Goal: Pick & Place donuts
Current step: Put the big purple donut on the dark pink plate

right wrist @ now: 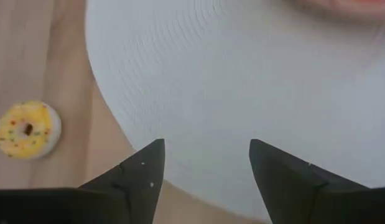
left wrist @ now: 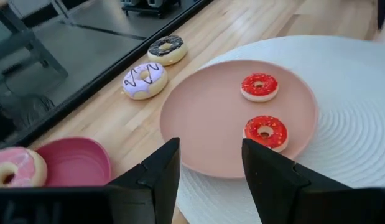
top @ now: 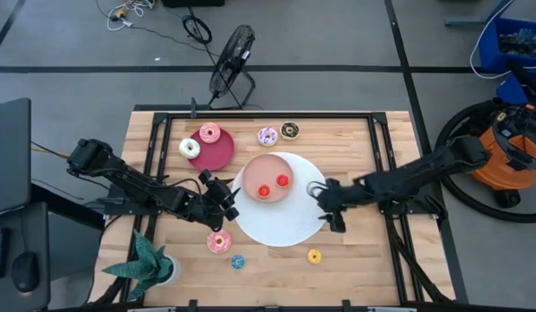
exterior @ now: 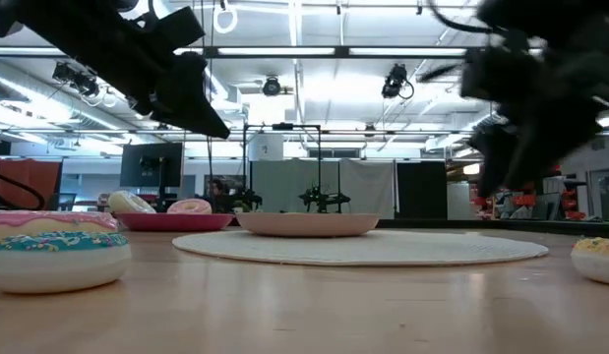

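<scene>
Right gripper (top: 322, 201): fingers spread apart, nothing between them, hanging over the right edge of the white disc (top: 285, 230). Nearest to it, just off the disc's rim on the bare wood, the yellow donut (top: 314, 256). Farther in, the salmon plate (top: 269, 178) on the disc, carrying two red donuts (top: 282, 181) side by side (both tiny, both lying flat).

Left gripper (top: 226, 198): fingers parted with an empty gap, poised at the disc's left edge, pointing toward the salmon plate. Closest red donut (left wrist: 265, 132) lies just ahead of its fingertips; the second (left wrist: 259, 86) is a little beyond. Behind the gripper, toward the table's near edge, a pink donut (top: 219, 242) with coloured sprinkles, and the blue donut (top: 238, 261) just past that.

Beyond the left gripper, off to one side: crimson plate (top: 214, 152) holding a white donut (top: 190, 147) and a pink donut (top: 209, 133). Farthest, near the table's back edge: purple donut (top: 268, 136) and chocolate donut (top: 290, 130), close together on the wood.

Corner of table: green plant (top: 146, 264).
</scene>
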You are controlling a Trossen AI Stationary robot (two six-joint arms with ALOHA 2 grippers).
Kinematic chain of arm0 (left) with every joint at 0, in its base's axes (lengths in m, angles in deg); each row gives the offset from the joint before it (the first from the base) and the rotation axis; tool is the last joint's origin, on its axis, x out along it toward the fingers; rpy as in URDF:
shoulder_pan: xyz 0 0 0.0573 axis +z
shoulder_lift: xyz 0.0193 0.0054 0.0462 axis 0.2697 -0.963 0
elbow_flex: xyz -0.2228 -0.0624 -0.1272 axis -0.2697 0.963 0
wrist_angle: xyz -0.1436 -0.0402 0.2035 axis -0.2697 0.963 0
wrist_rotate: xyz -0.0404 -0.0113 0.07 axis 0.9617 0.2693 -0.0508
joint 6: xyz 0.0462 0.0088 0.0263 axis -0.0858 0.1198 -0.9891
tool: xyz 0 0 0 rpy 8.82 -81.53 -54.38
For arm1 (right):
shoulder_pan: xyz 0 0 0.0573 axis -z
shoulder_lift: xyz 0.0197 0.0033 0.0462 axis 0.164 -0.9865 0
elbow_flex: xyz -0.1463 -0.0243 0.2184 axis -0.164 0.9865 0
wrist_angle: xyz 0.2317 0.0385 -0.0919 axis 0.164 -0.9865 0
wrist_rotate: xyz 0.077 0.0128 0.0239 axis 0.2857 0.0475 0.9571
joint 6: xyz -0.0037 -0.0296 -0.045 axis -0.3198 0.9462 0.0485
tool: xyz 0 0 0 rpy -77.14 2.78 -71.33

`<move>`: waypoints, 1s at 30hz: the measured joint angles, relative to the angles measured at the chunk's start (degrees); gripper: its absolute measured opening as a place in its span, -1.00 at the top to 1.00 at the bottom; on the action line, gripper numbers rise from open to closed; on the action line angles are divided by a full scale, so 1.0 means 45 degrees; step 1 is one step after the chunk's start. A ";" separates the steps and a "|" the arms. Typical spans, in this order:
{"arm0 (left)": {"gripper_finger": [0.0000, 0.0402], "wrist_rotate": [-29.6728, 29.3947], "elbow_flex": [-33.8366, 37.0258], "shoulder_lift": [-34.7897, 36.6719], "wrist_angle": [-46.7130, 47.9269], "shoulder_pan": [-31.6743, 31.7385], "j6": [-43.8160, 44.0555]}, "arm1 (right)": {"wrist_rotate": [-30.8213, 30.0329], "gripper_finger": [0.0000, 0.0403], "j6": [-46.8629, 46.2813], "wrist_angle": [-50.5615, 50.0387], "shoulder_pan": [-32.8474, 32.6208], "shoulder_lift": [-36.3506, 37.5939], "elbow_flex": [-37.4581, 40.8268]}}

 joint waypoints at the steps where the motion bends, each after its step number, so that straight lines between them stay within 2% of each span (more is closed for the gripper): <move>1: 0.12 0.0021 0.0000 -0.0003 -0.0029 0.0000 0.0200 | -0.0368 -0.22 -0.0627 0.0743 -0.0305 0.0209 0.0716; 4: 0.12 0.0046 0.0000 -0.0207 -0.0356 0.0077 0.0613 | -0.1458 -0.22 -0.1845 0.3185 -0.1134 0.0577 0.2649; 7: 0.12 0.0030 -0.0010 -0.0637 -0.1208 0.0627 0.0618 | -0.2454 -0.22 -0.1951 0.5337 -0.1605 0.0703 0.3918; 13: 0.12 0.0440 -0.0015 -0.1913 -0.4574 0.3445 -0.0524 | -0.4261 -0.22 -0.0913 0.7007 -0.1678 0.0721 0.4555; 15: 0.12 0.1581 -0.0049 -0.2278 -0.5832 0.4888 -0.1301 | -0.4815 -0.22 -0.0553 0.7233 -0.1683 0.0721 0.4555; 18: 0.12 0.4428 -0.0341 -0.3028 -0.7313 0.7236 -0.2455 | -0.5290 -0.22 -0.0022 0.7501 -0.1680 0.0719 0.4555; 21: 0.10 0.7052 -0.1263 -0.4124 -0.7568 0.9302 -0.3121 | -0.5802 -0.22 0.0341 0.7703 -0.1678 0.0711 0.4555; 26: -0.11 1.0132 -0.3940 -0.6293 -0.6016 1.1414 -0.3444 | -0.6034 -0.22 0.1578 0.8205 -0.1666 0.0711 0.4555; 30: -0.33 1.0892 -0.6362 -0.7658 -0.3331 1.2089 -0.3038 | -0.6031 -0.22 0.2279 0.8413 -0.1659 0.0711 0.4555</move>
